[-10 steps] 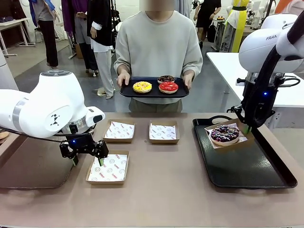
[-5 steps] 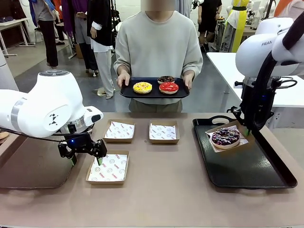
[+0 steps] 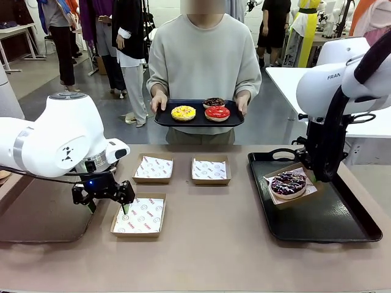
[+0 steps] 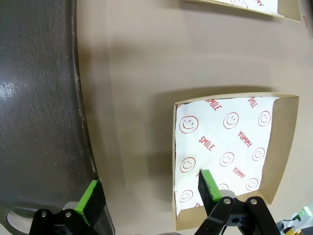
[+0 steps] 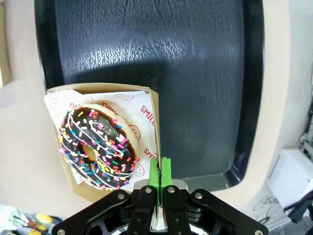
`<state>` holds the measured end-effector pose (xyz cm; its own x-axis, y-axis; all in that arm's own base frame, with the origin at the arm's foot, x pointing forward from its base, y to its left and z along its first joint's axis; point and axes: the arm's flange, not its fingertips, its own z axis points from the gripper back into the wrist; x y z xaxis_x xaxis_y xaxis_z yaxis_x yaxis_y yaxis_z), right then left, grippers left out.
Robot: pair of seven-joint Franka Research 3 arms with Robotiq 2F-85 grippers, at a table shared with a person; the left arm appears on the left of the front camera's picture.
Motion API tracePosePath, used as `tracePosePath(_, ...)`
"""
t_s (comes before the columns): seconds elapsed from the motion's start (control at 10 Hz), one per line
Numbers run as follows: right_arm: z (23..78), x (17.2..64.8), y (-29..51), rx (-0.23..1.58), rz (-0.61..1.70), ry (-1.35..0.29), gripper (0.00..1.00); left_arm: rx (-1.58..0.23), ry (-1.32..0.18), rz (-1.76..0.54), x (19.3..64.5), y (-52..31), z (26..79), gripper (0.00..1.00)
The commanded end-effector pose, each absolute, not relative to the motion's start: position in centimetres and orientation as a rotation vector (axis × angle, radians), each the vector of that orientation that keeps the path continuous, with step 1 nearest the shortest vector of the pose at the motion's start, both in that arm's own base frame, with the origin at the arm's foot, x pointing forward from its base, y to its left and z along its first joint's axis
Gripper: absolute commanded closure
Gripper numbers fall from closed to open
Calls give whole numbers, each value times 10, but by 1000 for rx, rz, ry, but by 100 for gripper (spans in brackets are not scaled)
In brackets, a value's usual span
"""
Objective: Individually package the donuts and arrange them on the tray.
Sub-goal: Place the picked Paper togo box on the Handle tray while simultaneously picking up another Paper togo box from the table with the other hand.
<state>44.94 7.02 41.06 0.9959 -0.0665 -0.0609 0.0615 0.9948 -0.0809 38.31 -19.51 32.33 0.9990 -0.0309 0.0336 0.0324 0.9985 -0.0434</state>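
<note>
Over the tray point(image 5: 195, 73), the box point(image 5: 98, 89) is pinched edgewise in the right claw point(image 5: 159, 169) (left claw point(image 4: 149, 185) spread); tilted, the donut point(image 5: 107, 161) may be spilled

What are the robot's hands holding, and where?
The right gripper pinches the side wall of the box holding the sprinkled donut. The left gripper holds nothing.

hidden: chocolate donut point(image 3: 214, 101) partly, behind red donut point(image 3: 217, 112) | cut off: far box point(image 4: 244, 4), top edge
</note>
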Motion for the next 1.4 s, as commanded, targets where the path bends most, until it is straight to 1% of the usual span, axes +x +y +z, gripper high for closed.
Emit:
tracePosePath(0.0, 393, 441, 66, -45, -95, 36, 99, -12, -2, -19, 384, -210, 312, 0)
tracePosePath(0.4, 378, 432, 60, -24, -103, 51, 99, -6, 7, -25, 384, -218, 308, 0)
tracePosePath(1.3, 371, 424, 62, 15, -121, 36, 99, -19, -8, -27, 384, -217, 312, 0)
